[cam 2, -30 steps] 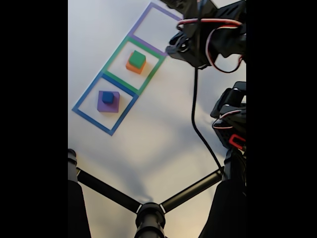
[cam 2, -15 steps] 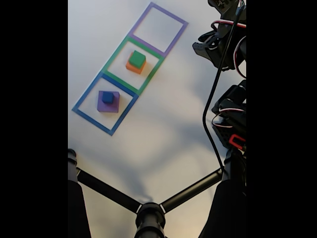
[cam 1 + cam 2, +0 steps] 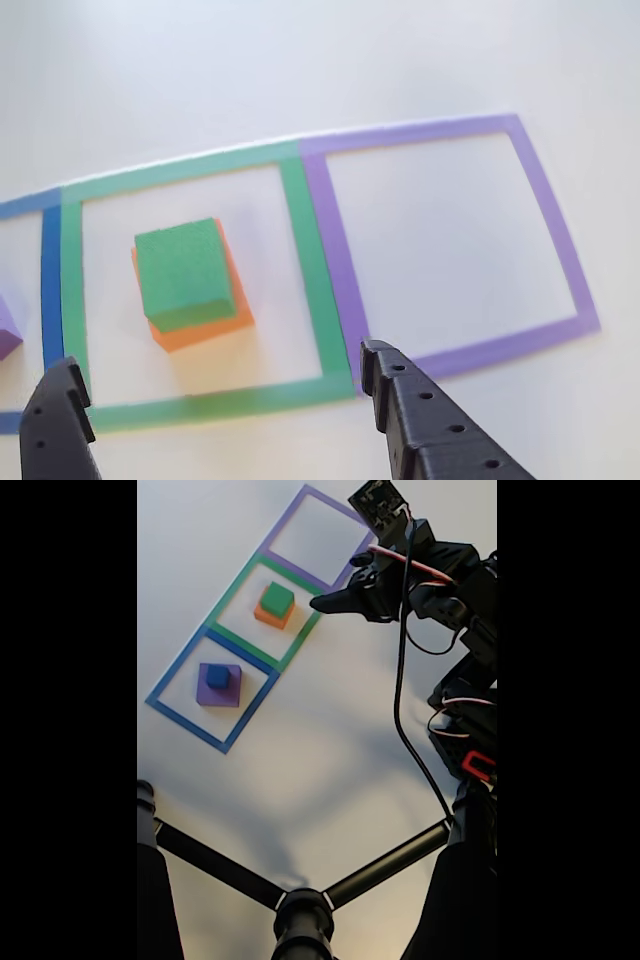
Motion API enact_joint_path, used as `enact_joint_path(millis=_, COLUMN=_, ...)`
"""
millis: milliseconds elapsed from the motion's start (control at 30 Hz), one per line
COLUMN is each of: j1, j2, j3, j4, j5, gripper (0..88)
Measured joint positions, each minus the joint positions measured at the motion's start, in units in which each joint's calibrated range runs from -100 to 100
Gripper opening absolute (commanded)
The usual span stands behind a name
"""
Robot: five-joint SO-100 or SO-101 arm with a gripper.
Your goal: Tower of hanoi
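A green block [image 3: 276, 598] sits on top of an orange block [image 3: 268, 617] inside the green taped square [image 3: 232, 588]. In the blue taped square [image 3: 176, 670], a small blue block [image 3: 218, 675] rests on a purple block [image 3: 219, 691]. The purple taped square [image 3: 300, 502] holds nothing. My gripper [image 3: 328, 598] hovers just right of the green square, open and holding nothing. In the other view the gripper [image 3: 220, 388] has its black fingers [image 3: 410, 410] spread wide, with the green block [image 3: 180, 270] on the orange block [image 3: 205, 325] ahead of them, and a corner of the purple block [image 3: 4, 328] at the left edge.
The arm's body and cables [image 3: 465, 680] fill the right side of the fixed view. A black camera stand with spread legs [image 3: 300, 905] crosses the bottom. The white table [image 3: 320, 740] is bare between the squares and the stand.
The arm has swung from the upper right, down and left. The gripper now points at the right edge of the green square. The blocks have not moved.
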Motion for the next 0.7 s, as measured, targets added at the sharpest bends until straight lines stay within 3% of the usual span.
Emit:
enact_joint_path(millis=367, j1=-4.89, j2=11.85, j3=12.73, j4=-31.74, j5=0.0, gripper=36.4)
enact_joint_path(millis=700, j1=-4.79, j2=28.58, j3=13.41, j4=-51.99, j5=0.0, gripper=36.5)
